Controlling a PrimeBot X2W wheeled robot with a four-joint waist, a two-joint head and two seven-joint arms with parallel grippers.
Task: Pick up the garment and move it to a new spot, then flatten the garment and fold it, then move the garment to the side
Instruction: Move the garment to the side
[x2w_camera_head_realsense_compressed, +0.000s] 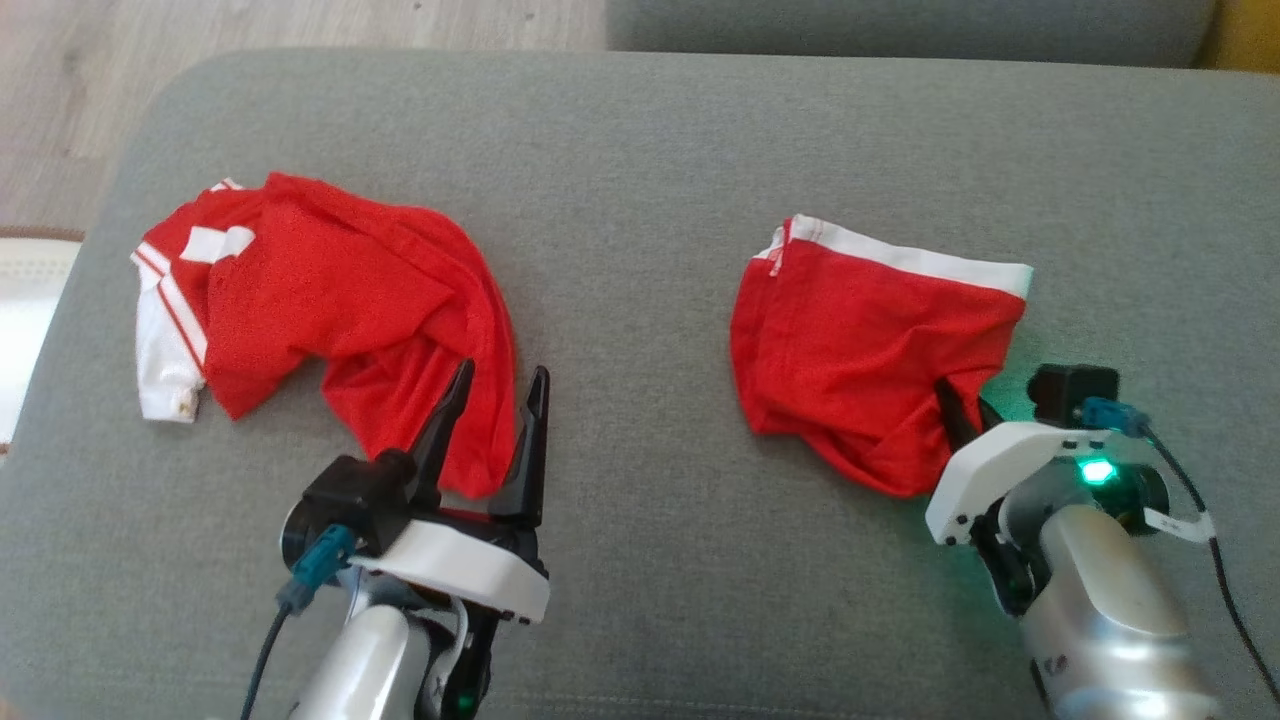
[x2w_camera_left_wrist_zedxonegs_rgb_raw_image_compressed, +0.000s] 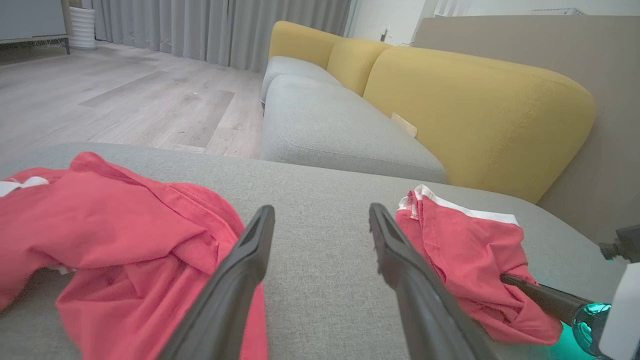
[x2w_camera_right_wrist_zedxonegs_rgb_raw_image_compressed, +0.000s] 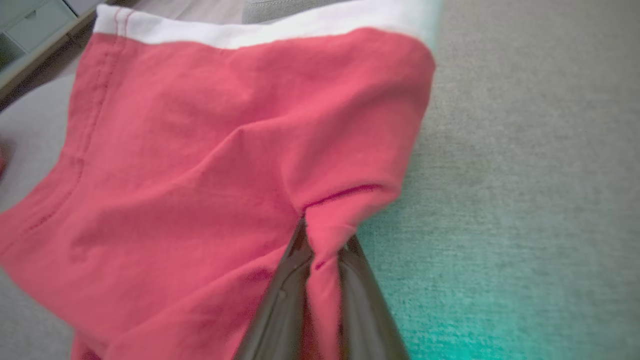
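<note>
The right gripper (x2w_camera_head_realsense_compressed: 962, 405) has jaws clenched on the trimmed red garment (x2w_camera_head_realsense_compressed: 860, 320); the left gripper (x2w_camera_head_realsense_compressed: 502, 372) has jaws wide over the jersey (x2w_camera_head_realsense_compressed: 330, 280). The gripped cloth may lift!

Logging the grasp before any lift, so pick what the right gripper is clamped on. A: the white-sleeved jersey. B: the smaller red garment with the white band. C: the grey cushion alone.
B: the right gripper pinches a fold of the smaller red garment, while the jersey lies by the open left gripper.
</note>
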